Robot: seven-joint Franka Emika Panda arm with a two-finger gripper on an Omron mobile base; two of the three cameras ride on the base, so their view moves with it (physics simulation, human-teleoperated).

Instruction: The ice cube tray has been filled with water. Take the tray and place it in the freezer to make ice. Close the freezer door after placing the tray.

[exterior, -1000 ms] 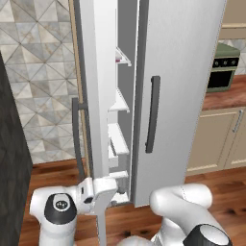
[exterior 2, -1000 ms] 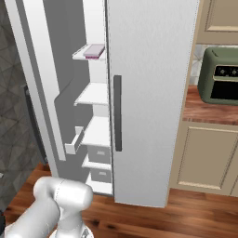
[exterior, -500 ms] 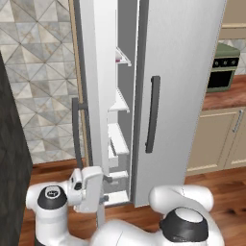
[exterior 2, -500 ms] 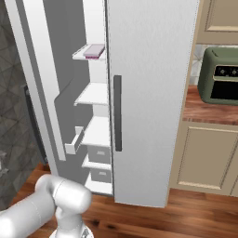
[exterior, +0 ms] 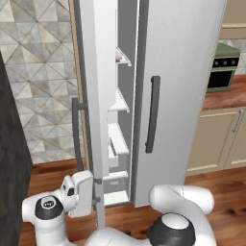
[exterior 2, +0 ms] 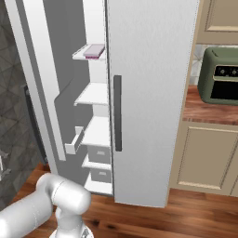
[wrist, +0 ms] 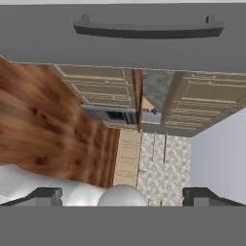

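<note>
Flat, long pale lavender-white ice cube tray with magenta lower edge (exterior 2: 94,51) lies on the top white shelf inside the freezer (exterior 2: 93,116), the narrow left compartment of the tall silver-grey side-by-side fridge. In the left base view only a sliver of it shows at the shelf's near edge (exterior: 118,59). Placing looks done; closing is what remains.

The silver-grey freezer door (exterior: 93,96) stands open, swung out to the left, seen nearly edge-on, with its dark grey vertical bar handle (exterior: 76,132) on the left face. The plain right fridge door (exterior: 180,86) is shut.

The two-finger gripper (wrist: 123,194) sits low and left, just beside the door's outer face; its white hand block (exterior: 79,192) is about level with the handle's lower part. Fingers released, spread wide, nothing between them. The hand view looks along the door face, handle (wrist: 146,30) across the top, wooden floor (wrist: 43,125) below.

Risks, as judged:
- A push at this height, about level with the handle's lower part, may let the hand slide off the smooth panel.
- Spread fingers could snag the handle bar or its mounts.
- A hard swing could jolt the shelf and slop water from the tray.
- The white elbow (exterior 2: 65,197) sits near the opening; a closing door could trap it.
- A weak push may leave the door ajar.
</note>
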